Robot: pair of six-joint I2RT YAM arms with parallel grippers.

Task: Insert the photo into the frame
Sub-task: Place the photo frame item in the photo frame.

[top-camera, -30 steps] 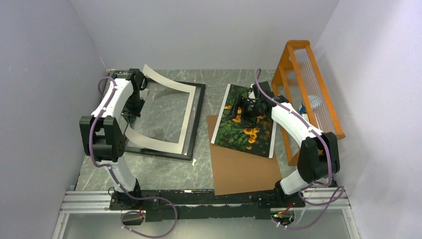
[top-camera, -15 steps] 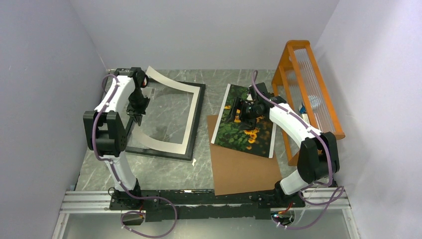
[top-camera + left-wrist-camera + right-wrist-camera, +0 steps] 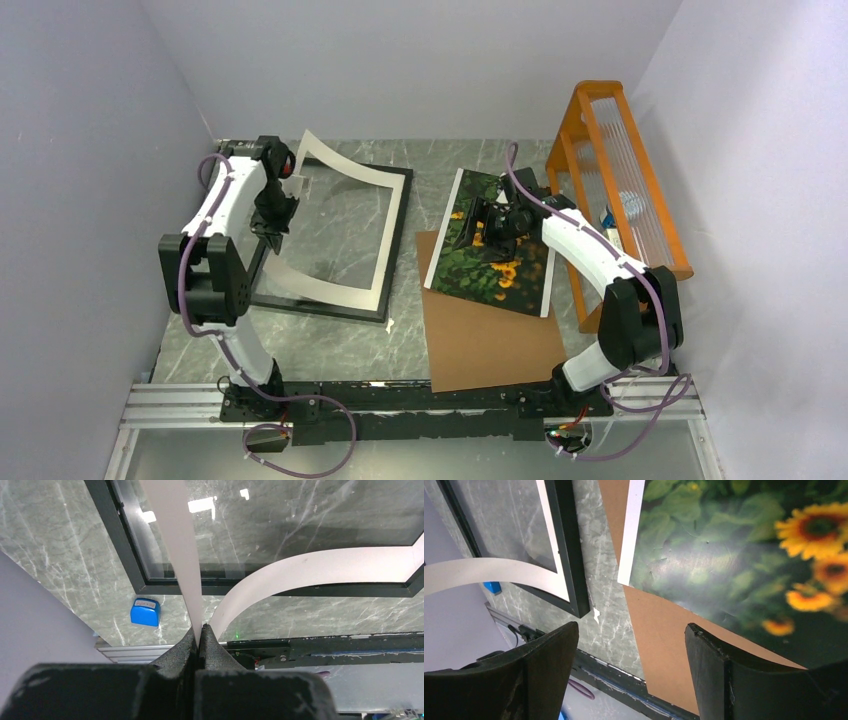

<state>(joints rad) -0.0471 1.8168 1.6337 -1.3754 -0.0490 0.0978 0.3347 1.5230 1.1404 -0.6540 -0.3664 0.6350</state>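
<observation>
The photo (image 3: 495,268), a sunflower print, lies tilted on the brown backing board (image 3: 490,345) at centre right; it also shows in the right wrist view (image 3: 734,555). The black frame (image 3: 400,215) lies flat at left, its glass showing the marble through it, and it also shows in both wrist views (image 3: 125,545) (image 3: 571,555). My left gripper (image 3: 290,188) (image 3: 201,629) is shut on the left edge of the white mat sheet (image 3: 325,288) (image 3: 172,540) and holds it bowed up over the frame. My right gripper (image 3: 468,228) (image 3: 631,627) is open and empty, hovering over the photo's left part.
An orange wooden rack (image 3: 620,170) stands at the far right against the wall. A small blue object (image 3: 145,612) lies on the table left of the frame. Walls close in on the left, back and right. The arm bases and rail run along the near edge.
My left gripper has shifted right with the mat edge, keeping the mat bowed over the frame. My right gripper has barely moved over the photo.
</observation>
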